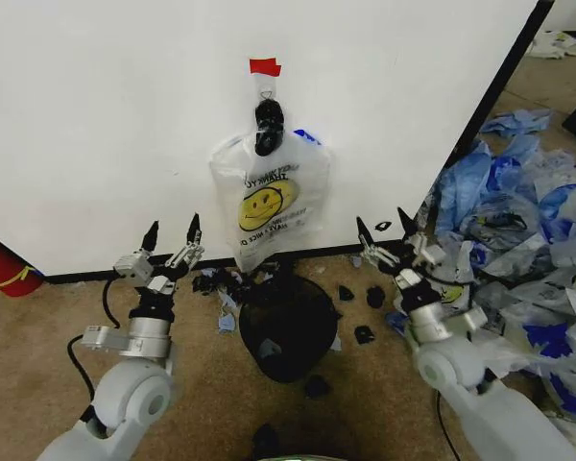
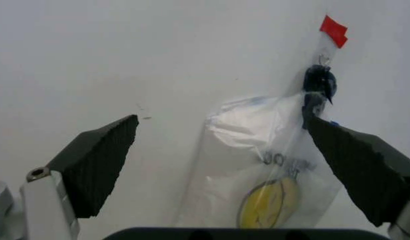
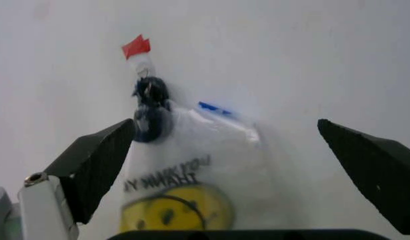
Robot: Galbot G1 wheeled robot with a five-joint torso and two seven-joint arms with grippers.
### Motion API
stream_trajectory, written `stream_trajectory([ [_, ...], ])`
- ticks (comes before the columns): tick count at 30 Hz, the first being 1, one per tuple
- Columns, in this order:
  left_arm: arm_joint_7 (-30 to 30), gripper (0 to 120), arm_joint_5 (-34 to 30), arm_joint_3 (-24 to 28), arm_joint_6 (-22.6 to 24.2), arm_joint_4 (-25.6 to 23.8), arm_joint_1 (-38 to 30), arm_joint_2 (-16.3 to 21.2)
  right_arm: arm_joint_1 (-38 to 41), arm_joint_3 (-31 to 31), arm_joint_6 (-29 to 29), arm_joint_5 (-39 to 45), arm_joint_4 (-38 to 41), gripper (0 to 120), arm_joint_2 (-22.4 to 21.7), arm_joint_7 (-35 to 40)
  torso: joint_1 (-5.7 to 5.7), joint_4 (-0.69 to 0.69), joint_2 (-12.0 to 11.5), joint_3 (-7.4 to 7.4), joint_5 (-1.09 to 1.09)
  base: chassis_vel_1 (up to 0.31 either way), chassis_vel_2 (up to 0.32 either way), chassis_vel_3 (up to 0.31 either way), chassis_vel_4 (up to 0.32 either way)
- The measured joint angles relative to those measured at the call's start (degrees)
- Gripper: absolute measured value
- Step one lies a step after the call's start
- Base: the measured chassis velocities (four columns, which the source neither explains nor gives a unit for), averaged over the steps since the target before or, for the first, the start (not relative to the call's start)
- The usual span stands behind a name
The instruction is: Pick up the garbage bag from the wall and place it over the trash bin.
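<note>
The garbage bag [image 1: 266, 204], thin whitish plastic with a yellow smiley face and a blue patch at its top, hangs on the white wall from a black clip under a strip of red tape. Both wrist views look up at the garbage bag [image 2: 268, 175] [image 3: 191, 177] on the wall. Below it on the carpet stands the round black trash bin [image 1: 286, 327]. My left gripper [image 1: 172, 236] is open, raised to the bag's lower left and clear of it. My right gripper [image 1: 384, 230] is open at the bag's lower right, also apart from it.
Small black scraps [image 1: 365, 307] and bits of blue plastic litter the carpet around the bin. A large heap of clear-and-blue bags [image 1: 518, 221] fills the floor to the right. A red object [image 1: 5, 269] sits by the wall at far left.
</note>
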Motion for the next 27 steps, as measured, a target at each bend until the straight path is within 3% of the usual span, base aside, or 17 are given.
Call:
stream_trajectory([
  [8,0.5,100,1.5,-4.0,-0.4,-2.2,4.8,-2.9,15.6,-8.9,-5.3,20.0,-2.9,100,2.3,-0.2,0.00,0.01,0.0,-0.01,-0.03,0.000,0.000,0.000,0.000],
  [14,0.8,100,2.3,-7.0,-0.7,-3.8,7.9,-4.1,21.7,-12.0,-9.6,30.3,-5.9,100,5.2,-3.8,0.00,-0.01,0.0,-0.01,0.00,0.000,0.000,0.000,0.000],
  [27,1.8,100,3.7,-9.6,-1.6,-5.8,12.6,-7.0,28.8,-16.9,-12.1,33.6,-19.3,100,14.5,-10.2,0.00,0.01,0.0,0.00,-0.01,0.000,0.000,0.000,0.000],
])
